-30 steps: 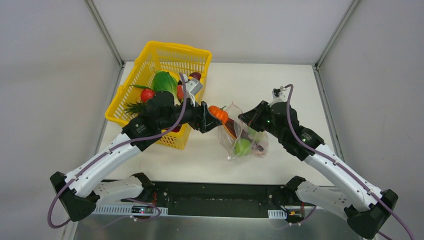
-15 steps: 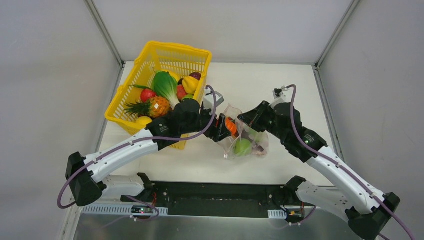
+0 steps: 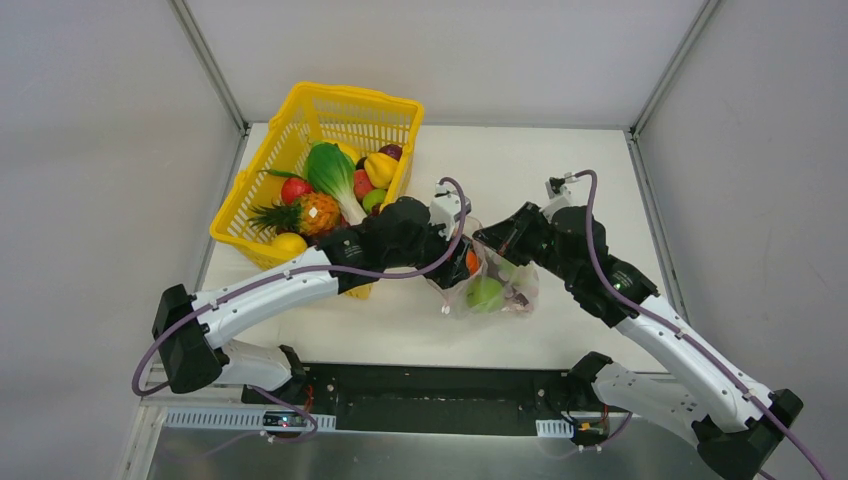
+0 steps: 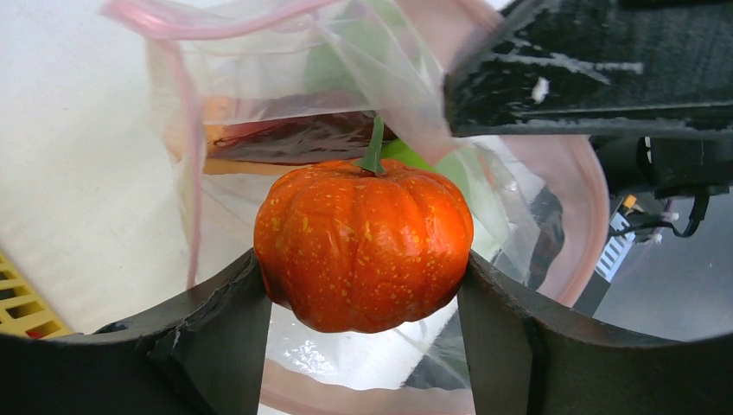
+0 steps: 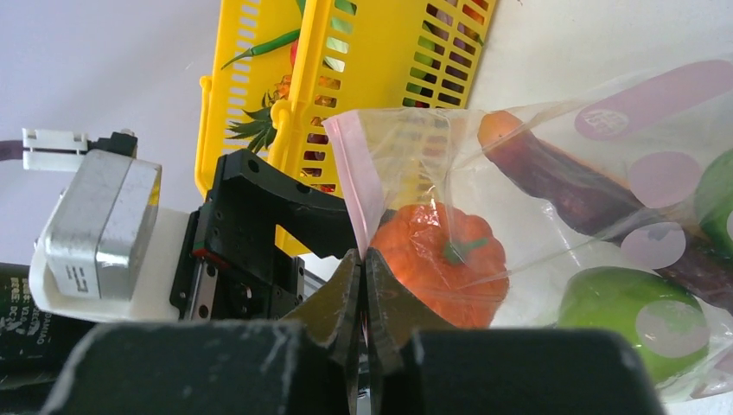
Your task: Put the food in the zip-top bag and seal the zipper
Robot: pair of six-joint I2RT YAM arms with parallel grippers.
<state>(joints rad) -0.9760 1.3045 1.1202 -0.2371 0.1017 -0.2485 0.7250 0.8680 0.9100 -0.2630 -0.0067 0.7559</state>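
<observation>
My left gripper point(image 4: 363, 277) is shut on a small orange pumpkin point(image 4: 363, 242) and holds it inside the open mouth of the clear zip-top bag point(image 3: 490, 285). The pumpkin also shows in the right wrist view point(image 5: 441, 259) and from above point(image 3: 470, 262). My right gripper point(image 5: 363, 259) is shut on the bag's pink zipper strip point(image 5: 359, 186) and holds the mouth up. Inside the bag lie a green apple point(image 3: 485, 294) and a dark purple vegetable point(image 5: 570, 186). More food sits in the yellow basket point(image 3: 385, 112).
The yellow mesh basket stands at the back left with leafy greens point(image 3: 330, 172), a pineapple point(image 3: 310, 212), a red fruit point(image 3: 294, 188), a yellow bell pepper point(image 3: 380, 168) and a lemon point(image 3: 288, 242). The two arms meet over the bag at the table's middle.
My left gripper has carried the pumpkin rightward from beside the basket into the bag's mouth. The right gripper has stayed shut on the bag's edge.
</observation>
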